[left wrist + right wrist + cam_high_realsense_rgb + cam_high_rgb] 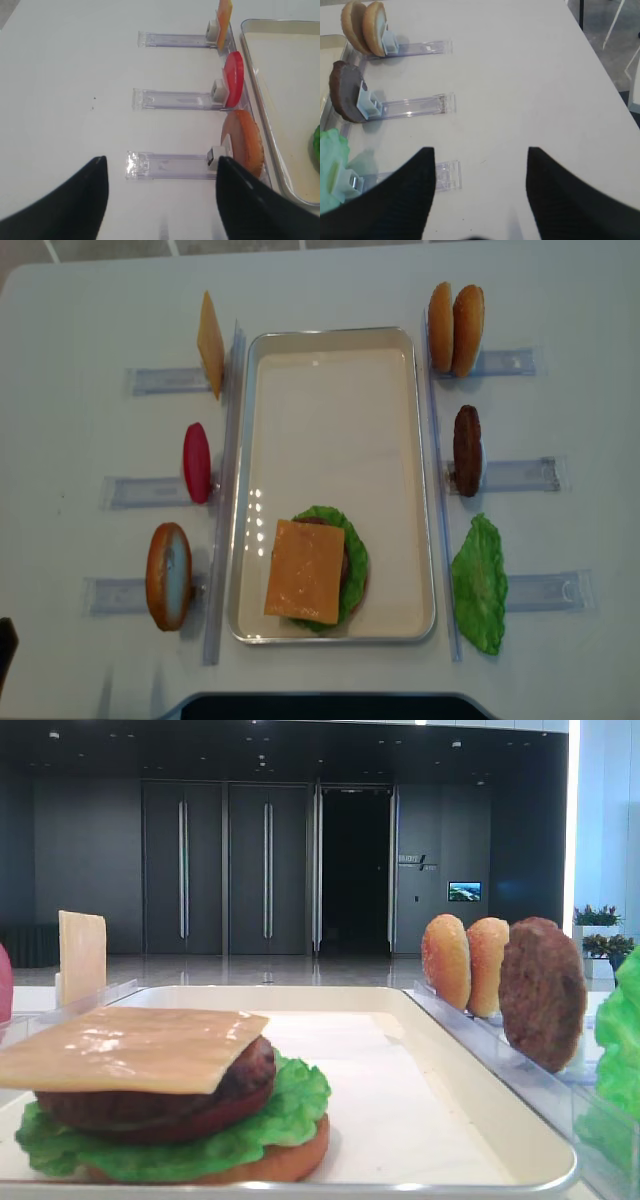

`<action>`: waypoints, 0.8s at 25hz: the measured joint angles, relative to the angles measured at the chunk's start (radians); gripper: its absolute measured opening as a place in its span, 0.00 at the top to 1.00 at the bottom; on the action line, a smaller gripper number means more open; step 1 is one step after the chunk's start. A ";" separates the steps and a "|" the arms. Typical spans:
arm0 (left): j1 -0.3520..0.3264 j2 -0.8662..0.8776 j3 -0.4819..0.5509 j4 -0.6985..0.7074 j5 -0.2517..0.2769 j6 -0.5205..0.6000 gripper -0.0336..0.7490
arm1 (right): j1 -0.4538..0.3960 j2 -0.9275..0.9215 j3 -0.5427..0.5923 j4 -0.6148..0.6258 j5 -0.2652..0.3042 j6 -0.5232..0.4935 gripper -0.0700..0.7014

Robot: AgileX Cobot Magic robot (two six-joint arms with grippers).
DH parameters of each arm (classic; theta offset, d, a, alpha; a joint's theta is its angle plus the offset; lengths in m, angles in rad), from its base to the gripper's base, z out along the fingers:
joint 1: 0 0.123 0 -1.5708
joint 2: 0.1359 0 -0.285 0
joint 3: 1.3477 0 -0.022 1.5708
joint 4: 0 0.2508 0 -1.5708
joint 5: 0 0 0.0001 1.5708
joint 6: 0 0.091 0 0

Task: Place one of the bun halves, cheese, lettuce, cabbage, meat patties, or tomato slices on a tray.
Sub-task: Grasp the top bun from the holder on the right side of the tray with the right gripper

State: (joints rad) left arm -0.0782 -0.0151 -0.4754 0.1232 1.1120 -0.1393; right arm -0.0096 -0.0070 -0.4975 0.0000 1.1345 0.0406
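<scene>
Realsense view gives us the whole layout: the tray [331,340] sits mid-tabletop [90,640] with a part-built burger near its front end, cheese [304,570] square on top, a meat patty and lettuce [322,515] peeking out beneath. Ingredients stand on edge in clear racks [525,475] either side, presumably so fingers can slip down around them: bun halves [455,328] at the back right, a spare patty [466,450] next, a loose lettuce leaf [480,585] nearest; opposite, a cheese slice [210,343], a red tomato slice [197,462] and a bottom bun [168,575]. From the right wrist view, the right gripper [479,172] hovers well above bare tabletop, pointing along the racks, fingers spread apart and holding nothing. Same story on the left wrist view: the left gripper [161,182] hangs short of its racks, fingers parted, empty. A top bun looks like the likely next pick.
</scene>
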 joint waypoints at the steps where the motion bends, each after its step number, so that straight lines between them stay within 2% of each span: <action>1: 0.000 0.000 0.000 0.000 0.000 0.000 0.30 | 0.000 0.000 0.000 0.000 0.000 0.000 0.37; 20: 0.000 0.000 0.000 0.001 0.000 0.000 0.30 | 0.000 0.000 0.000 0.000 0.000 0.000 0.37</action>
State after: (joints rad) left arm -0.0782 -0.0151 -0.4754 0.1241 1.1120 -0.1393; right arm -0.0096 -0.0070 -0.4975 0.0000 1.1345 0.0406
